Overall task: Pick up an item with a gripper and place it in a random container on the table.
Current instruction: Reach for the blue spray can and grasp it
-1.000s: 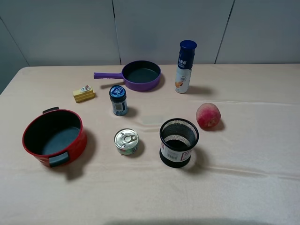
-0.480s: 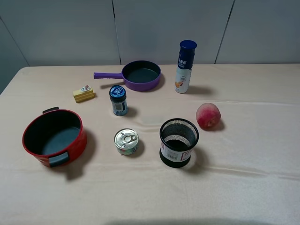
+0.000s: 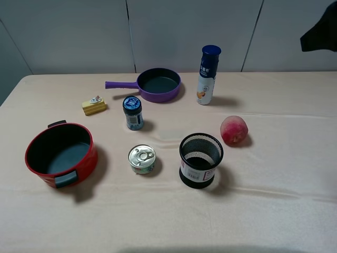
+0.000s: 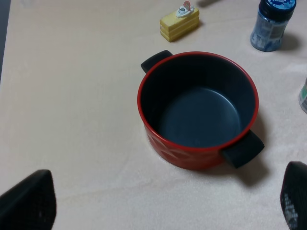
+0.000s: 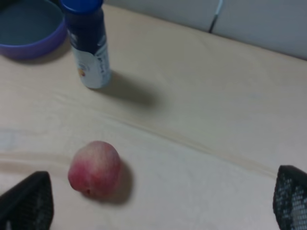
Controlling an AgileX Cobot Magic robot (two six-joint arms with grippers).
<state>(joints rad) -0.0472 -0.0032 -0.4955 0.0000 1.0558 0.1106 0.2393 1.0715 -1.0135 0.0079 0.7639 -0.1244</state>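
Observation:
The item, a tall white bottle [image 3: 207,76] with a dark blue cap, stands upright at the back of the table [image 3: 284,211], right of the purple pan. The right wrist view shows the bottle [image 5: 91,48] well beyond my right gripper [image 5: 158,206], which is open wide and holds nothing. A black part of the right arm [image 3: 320,30] shows at the top right of the exterior view. The container, a red pot [image 3: 87,158] with black handles, sits at front left. My left gripper [image 4: 160,206] hangs open short of the pot [image 4: 182,155], which has nothing in it.
A purple long-handled pan [image 3: 158,84] sits at the back, with a short blue-lidded jar [image 3: 132,112] and a yellow block [image 3: 94,105] in front of it. A tin can [image 3: 141,158], a black mesh cup [image 3: 200,159] and a peach [image 3: 234,130] stand mid-table.
A black part of the right arm has come into the exterior view at the top right. Nothing on the table has moved.

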